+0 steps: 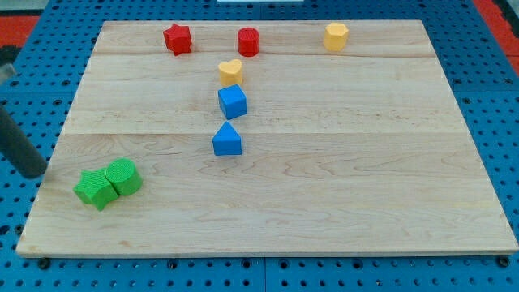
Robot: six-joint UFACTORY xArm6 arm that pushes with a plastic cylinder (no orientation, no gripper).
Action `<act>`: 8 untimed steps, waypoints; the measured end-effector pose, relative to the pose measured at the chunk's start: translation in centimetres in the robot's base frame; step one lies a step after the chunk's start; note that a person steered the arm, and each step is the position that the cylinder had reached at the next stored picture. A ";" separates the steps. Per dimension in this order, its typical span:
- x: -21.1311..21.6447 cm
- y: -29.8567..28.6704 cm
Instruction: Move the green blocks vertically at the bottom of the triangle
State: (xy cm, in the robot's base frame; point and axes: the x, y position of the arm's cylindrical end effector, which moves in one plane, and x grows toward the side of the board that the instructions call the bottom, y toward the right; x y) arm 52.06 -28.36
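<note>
No readable text or labels, seemingly, anywhere.

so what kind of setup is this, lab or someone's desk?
Looks like a lab tabletop-pushing rig, not a desk. A wooden board lies on a blue perforated base, with small coloured test blocks on it, such as the blue triangle. My tip sits off the board's left edge, left of the green blocks.

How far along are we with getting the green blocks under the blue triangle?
Done: the two green blocks already touch as a pair near the view's bottom left. In hand: my tip sits just off the board's left edge, left of them, not touching. Left: both greens must travel right and line up vertically below the blue triangle; that spot holds nothing yet.
</note>
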 end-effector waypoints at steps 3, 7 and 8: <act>1.7 11.7; 4.3 21.6; 2.1 26.0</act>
State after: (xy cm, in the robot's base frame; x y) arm 54.21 -2.32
